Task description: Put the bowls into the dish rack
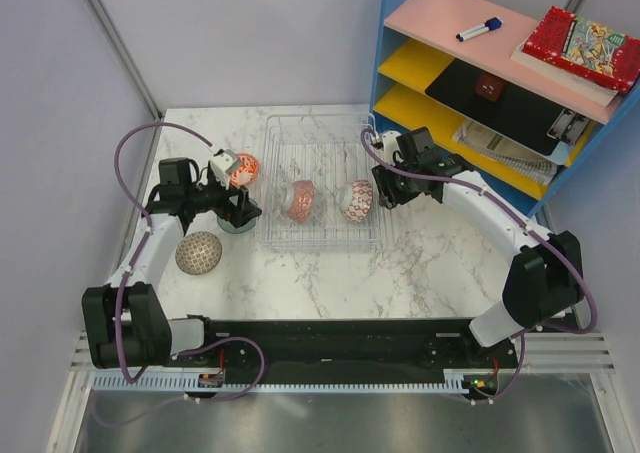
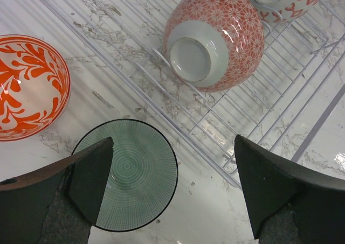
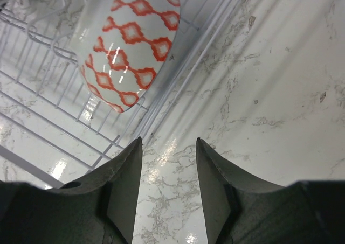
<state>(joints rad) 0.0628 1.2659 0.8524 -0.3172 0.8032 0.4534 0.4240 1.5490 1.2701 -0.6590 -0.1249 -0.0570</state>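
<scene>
Black left arm [image 1: 190,201] reaches sideways, fingers [image 2: 269,185] spread over green bowl [image 2: 137,174]

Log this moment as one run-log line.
left gripper open above green bowl | right gripper open, empty, beside dish rack | racked: flower bowl, diamond bowl | on table: orange bowl, tan bowl

Fixed above and behind the arm bases, the overhead camera looks down on the whole white marble-patterned table [image 1: 420,263], with the silvery wire dish rack [image 1: 322,158] near centre. The left wrist camera peers steeply down from close range, past the left gripper [image 2: 172,147], at a round dark-rimmed green bowl [image 2: 140,174] and the rack's left side. The right wrist camera, closer still, faces down past the right gripper [image 3: 168,141] at the rack's right edge. Both wrist views catch the white bowl with red diamonds [image 3: 129,44], which the overhead view also shows.
</scene>
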